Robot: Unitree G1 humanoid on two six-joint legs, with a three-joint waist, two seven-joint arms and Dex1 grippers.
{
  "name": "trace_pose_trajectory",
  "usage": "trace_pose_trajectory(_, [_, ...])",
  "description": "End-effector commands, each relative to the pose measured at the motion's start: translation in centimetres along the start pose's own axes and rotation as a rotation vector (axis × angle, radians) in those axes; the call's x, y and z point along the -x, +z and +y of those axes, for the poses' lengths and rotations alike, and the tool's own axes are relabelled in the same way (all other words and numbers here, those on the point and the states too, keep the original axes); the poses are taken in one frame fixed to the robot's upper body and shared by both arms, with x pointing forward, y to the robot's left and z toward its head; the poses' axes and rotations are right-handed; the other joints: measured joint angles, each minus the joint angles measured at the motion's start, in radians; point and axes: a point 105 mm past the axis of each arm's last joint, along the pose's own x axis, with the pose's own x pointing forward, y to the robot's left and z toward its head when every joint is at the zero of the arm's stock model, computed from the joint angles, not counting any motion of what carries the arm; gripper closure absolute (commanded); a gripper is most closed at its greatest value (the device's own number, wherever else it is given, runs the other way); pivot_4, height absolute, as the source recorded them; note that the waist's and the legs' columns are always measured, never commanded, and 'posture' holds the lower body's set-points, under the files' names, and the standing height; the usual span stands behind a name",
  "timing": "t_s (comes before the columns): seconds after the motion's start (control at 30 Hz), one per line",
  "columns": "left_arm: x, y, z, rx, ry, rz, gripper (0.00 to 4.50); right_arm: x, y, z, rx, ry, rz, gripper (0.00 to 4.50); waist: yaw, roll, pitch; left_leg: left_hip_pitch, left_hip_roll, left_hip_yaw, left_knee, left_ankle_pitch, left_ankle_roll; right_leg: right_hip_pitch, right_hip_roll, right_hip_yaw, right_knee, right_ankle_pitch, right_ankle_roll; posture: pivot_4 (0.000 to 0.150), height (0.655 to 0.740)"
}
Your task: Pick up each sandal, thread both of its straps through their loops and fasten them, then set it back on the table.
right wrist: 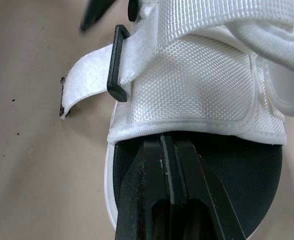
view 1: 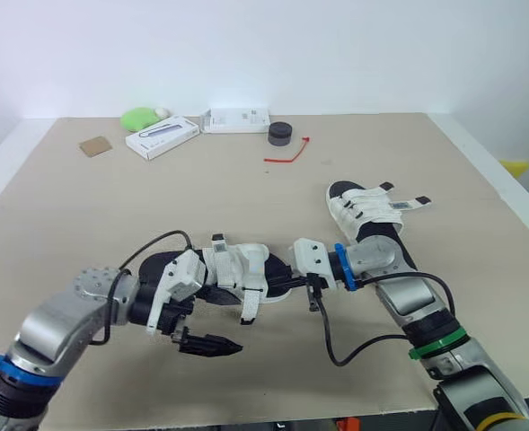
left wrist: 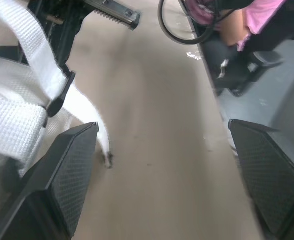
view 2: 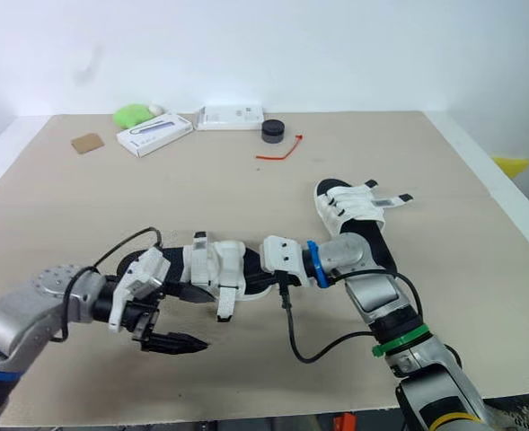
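Observation:
The near sandal point(view 1: 233, 269), white straps on a black sole, lies between my grippers at the table's front. My right gripper point(right wrist: 169, 145) is shut at its toe end, tips against the hem of the white upper. One strap point(right wrist: 87, 82) passes through a black loop point(right wrist: 118, 62), and its loose end hangs down point(view 1: 249, 308). My left gripper point(left wrist: 161, 165) is open beside that strap end point(left wrist: 94, 130), which hangs close to one pad point(left wrist: 67, 170); nothing is between the fingers. The second sandal point(view 1: 367, 211) lies further back on the right.
At the table's back stand two white boxes point(view 1: 162, 137) point(view 1: 236, 119), a green object point(view 1: 140, 118), a black round piece point(view 1: 280, 133), a red tie point(view 1: 286, 154) and a brown card point(view 1: 95, 145). A person in pink point(left wrist: 246, 30) is beyond the table edge.

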Motion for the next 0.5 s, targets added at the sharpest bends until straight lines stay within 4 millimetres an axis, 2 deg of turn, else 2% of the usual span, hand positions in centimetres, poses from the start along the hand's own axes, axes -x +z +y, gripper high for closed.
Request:
trace_pose_trajectory(0.03, [-0.3,0.0,0.5,-0.052,0.068,-0.008,0.19,-0.1,-0.4,0.1,-0.011,0.01,0.023,4.5,0.0,0.0,0.0,0.0,0.0,0.0,0.0,0.0,0.0,0.0,0.0,0.0,0.0,0.0,0.0,0.15,0.74])
trace_pose_trajectory(0.27, [-1.0,-1.1,1.0,0.009,0.118,-0.009,0.19,0.0,-0.4,0.0,-0.012,0.011,0.025,4.5,0.0,0.0,0.0,0.0,0.0,0.0,0.0,0.0,0.0,0.0,0.0,0.0,0.0,0.0,0.0,0.15,0.74])
trace_pose_trajectory(0.5, [-2.0,-1.3,0.5,0.077,0.042,-0.032,0.19,0.0,-0.4,-0.2,-0.007,0.009,0.026,4.5,0.0,0.0,0.0,0.0,0.0,0.0,0.0,0.0,0.0,0.0,0.0,0.0,0.0,0.0,0.001,0.15,0.74])
